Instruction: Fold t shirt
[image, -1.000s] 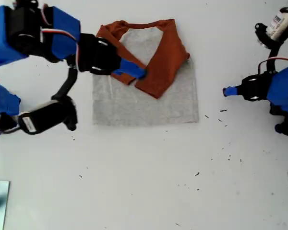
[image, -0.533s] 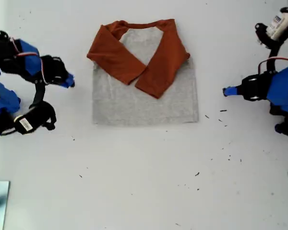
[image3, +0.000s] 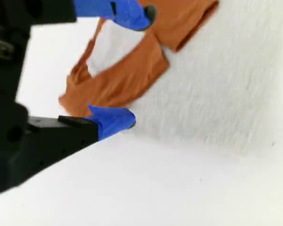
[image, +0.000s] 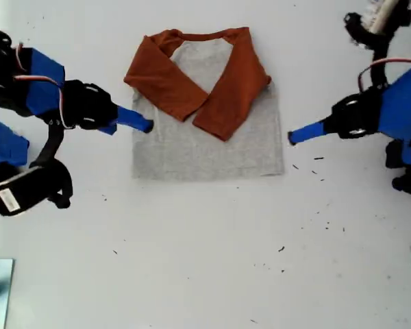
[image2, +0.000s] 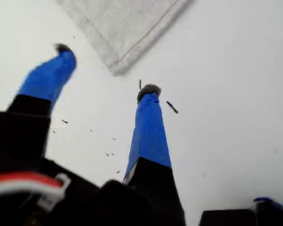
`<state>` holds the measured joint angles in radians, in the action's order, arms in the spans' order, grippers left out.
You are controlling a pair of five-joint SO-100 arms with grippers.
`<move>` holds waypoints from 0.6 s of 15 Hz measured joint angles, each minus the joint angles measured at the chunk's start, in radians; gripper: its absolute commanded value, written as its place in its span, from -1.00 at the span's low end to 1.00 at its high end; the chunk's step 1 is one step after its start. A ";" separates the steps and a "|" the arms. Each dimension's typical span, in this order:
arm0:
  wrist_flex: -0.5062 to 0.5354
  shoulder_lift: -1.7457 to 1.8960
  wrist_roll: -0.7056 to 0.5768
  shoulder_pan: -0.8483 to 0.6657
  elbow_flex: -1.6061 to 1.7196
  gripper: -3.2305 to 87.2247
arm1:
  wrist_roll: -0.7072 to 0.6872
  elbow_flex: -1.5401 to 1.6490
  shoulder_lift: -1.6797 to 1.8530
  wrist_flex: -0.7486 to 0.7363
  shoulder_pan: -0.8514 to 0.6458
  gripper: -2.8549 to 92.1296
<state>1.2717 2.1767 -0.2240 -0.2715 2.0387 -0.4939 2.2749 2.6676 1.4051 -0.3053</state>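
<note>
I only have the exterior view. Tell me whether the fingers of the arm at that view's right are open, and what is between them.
Observer: That arm carries my first gripper. Its wrist view shows the fingers spread apart, with only bare table between them.
Operator: Say where the t shirt is relative to them.
Observer: A grey hem corner of the t shirt lies just beyond the fingertips, untouched.
Operator: Now report the other arm.
Observer: My second gripper is open too. One finger is over an orange sleeve and the other is by the shirt's grey edge. I cannot tell if either touches.
</note>
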 measured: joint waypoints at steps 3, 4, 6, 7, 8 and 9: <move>-0.100 -0.025 0.040 0.104 0.063 -0.26 | 0.081 -0.258 -0.477 0.003 0.080 -0.28; -0.156 -0.063 0.066 0.149 0.110 -0.26 | 0.106 -0.282 -0.597 -0.009 0.104 -0.31; -0.264 -0.184 0.104 0.212 0.173 -0.29 | 0.133 -0.290 -0.761 -0.100 0.137 -0.31; -0.330 -0.259 0.114 0.218 0.176 -0.31 | 0.146 -0.296 -0.841 -0.137 0.144 -0.31; -0.383 -0.344 0.115 0.218 0.176 -0.38 | 0.149 -0.302 -0.902 -0.173 0.146 -0.32; -0.426 -0.433 0.118 0.216 0.161 -0.47 | 0.150 -0.314 -0.939 -0.215 0.146 -0.38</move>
<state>0.8452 1.7441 -0.1058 -0.0552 2.1997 -0.3436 1.9604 1.7288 1.1904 -0.1595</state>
